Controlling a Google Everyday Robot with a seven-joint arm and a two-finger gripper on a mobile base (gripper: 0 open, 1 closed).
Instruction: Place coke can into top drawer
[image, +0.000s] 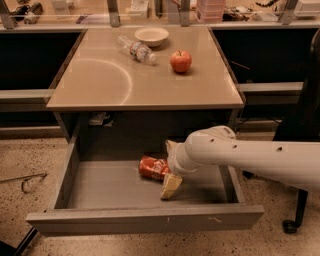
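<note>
The coke can (153, 167), red and dented, lies on its side on the floor of the open top drawer (145, 220), right of its middle. My gripper (168, 169) reaches into the drawer from the right on a white arm and sits at the can's right end. Its fingers are spread: one pale fingertip (171, 186) is below the can and the other (170, 145) is above it. Neither seems to press on the can.
On the tan desk top (100, 85) stand a red apple (180, 61), a clear plastic bottle (136, 49) lying on its side and a white bowl (151, 35). A dark chair (303, 120) stands at the right. A wire thing (27, 182) lies on the floor at left.
</note>
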